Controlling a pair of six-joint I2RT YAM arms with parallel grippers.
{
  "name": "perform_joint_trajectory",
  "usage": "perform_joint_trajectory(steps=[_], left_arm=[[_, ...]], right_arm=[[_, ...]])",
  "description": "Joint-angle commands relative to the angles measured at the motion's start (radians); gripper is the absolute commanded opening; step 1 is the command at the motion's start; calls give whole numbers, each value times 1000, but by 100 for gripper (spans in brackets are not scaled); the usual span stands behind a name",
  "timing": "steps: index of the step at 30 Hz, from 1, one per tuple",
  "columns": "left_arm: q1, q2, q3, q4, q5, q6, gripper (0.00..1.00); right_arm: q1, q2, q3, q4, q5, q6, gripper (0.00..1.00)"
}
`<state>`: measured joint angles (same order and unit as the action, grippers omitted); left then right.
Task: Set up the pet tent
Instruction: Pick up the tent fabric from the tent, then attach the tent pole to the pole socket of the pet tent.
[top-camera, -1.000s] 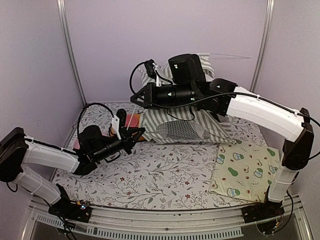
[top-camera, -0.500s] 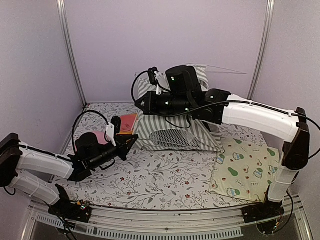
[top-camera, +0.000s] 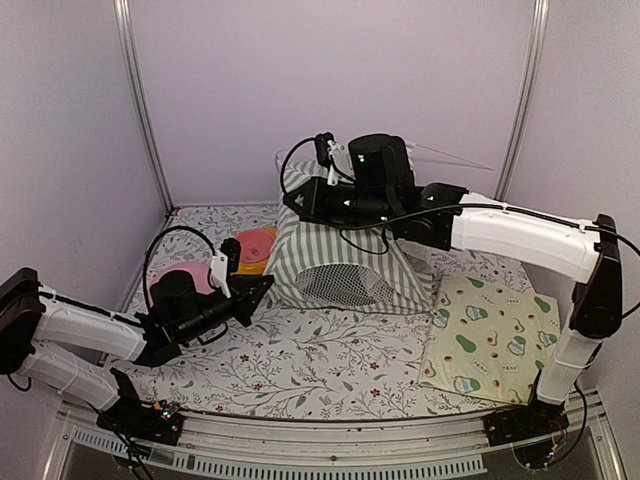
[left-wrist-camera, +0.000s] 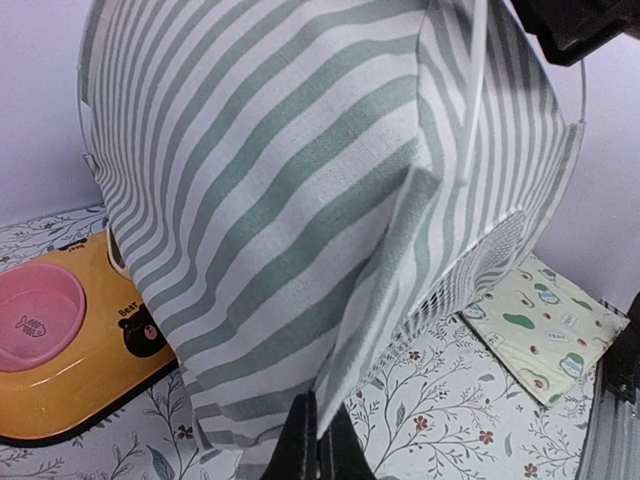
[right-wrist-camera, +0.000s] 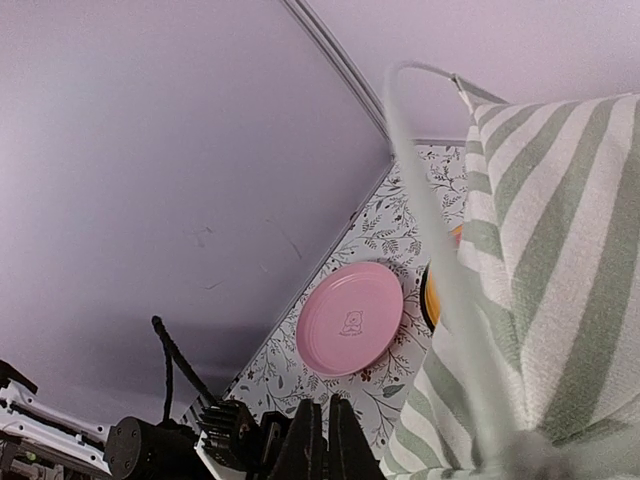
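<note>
Tent (top-camera: 340, 255) stands at counter (top-camera: 330, 350) rear-centre. L gripper (top-camera: 266, 287) pinched shut on its lower left hem; R gripper (top-camera: 292, 197) closed at top, hold unclear. Bowl (top-camera: 252, 250) just left of tent, mat (top-camera: 490, 340) front-right.

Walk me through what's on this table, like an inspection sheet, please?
Surface: floral cloth, lying flat.
Job's things: pet tent standing near the back, mesh window facing front, thin pole at its top.
Clutter: avocado mat right of the tent; orange bowl and pink dish to its left.
Grippers: left gripper shut on the tent's lower corner; right gripper shut by the tent's top, hold unclear.
Cables: black loops at both wrists.
Surroundings: lilac walls, metal posts.
</note>
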<state>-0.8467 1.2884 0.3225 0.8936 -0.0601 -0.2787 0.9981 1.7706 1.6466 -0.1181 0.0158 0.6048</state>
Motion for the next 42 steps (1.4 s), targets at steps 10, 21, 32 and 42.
perform_joint_trajectory(steps=[10, 21, 32, 42], left_arm=[[-15, -34, -52, -51, -8, -8, 0], [-14, -52, -57, -55, 0, -5, 0], [-15, -63, -62, -56, 12, 7, 0], [-18, -57, -58, -57, 22, 22, 0]], right_arm=[[-90, -69, -19, 98, 123, -54, 0], [-91, -54, -22, 95, 145, -60, 0], [-91, -34, -14, 102, 162, -70, 0], [-91, -33, -8, 103, 164, -67, 0]])
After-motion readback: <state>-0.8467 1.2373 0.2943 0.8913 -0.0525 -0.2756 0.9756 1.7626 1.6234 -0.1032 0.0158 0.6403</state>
